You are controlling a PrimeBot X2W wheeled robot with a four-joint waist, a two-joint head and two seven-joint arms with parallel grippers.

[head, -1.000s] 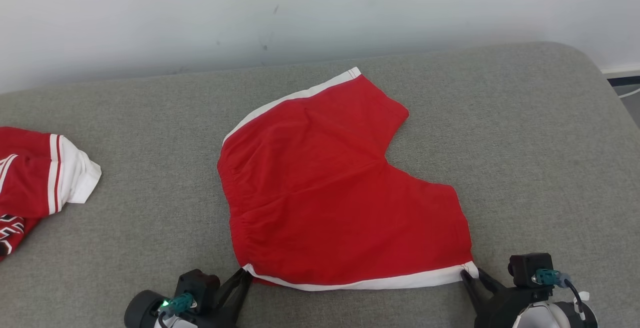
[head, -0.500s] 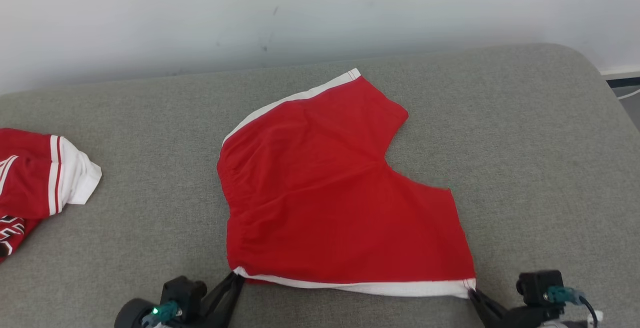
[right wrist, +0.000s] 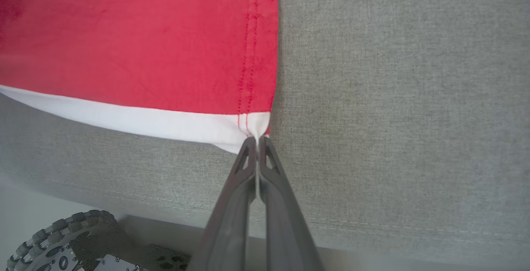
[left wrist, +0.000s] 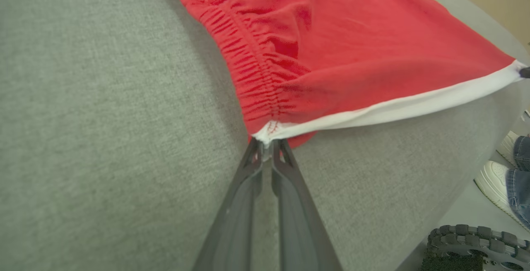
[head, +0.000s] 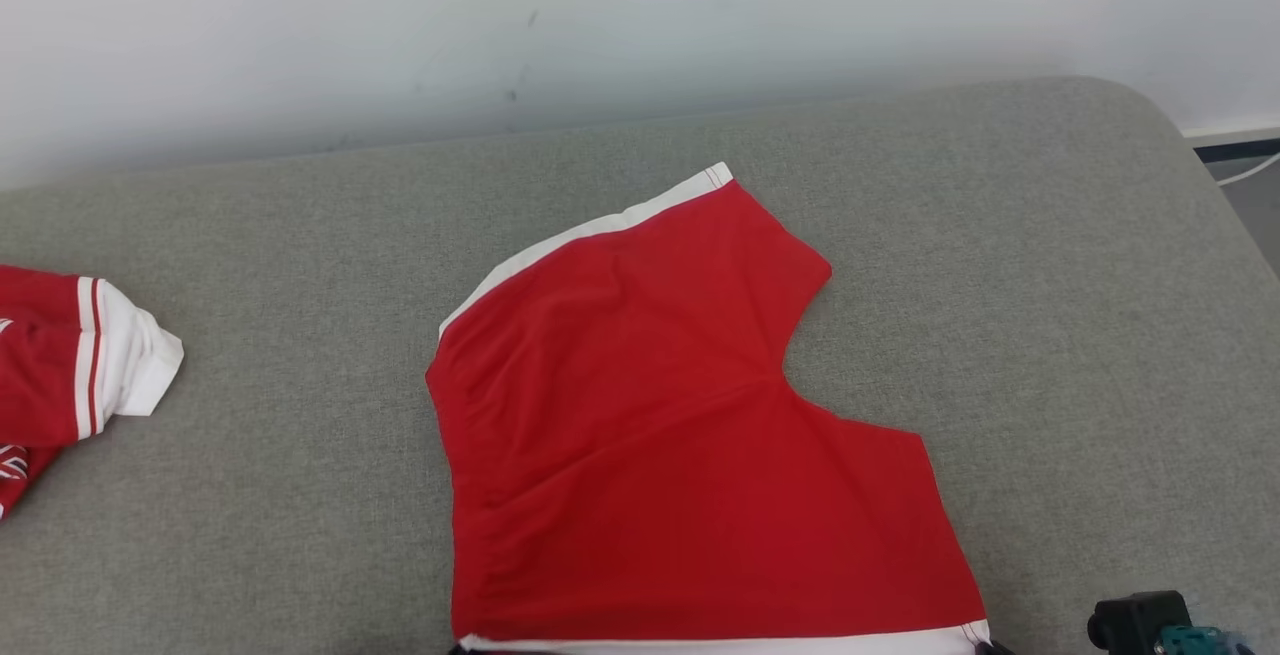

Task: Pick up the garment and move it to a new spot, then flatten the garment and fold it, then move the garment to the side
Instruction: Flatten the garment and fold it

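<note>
Red shorts (head: 680, 455) flat on grey cushion (head: 1050, 285); left hand (left wrist: 267, 147) pinches their 7 o'clock corner, right hand (right wrist: 256, 138) their 5 o'clock corner. Best drawn evenly toward 6 o'clock, white edge (right wrist: 136, 120) taut

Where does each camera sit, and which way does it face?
Head view: on the head, facing down at the red shorts on the grey cushion; right wrist shows.
Left wrist view: on that wrist, along the left tool, shut on the waistband corner.
Right wrist view: on that wrist, along the right tool, shut on the hem corner.
Shared: both wrist views show the white stripe.
</note>
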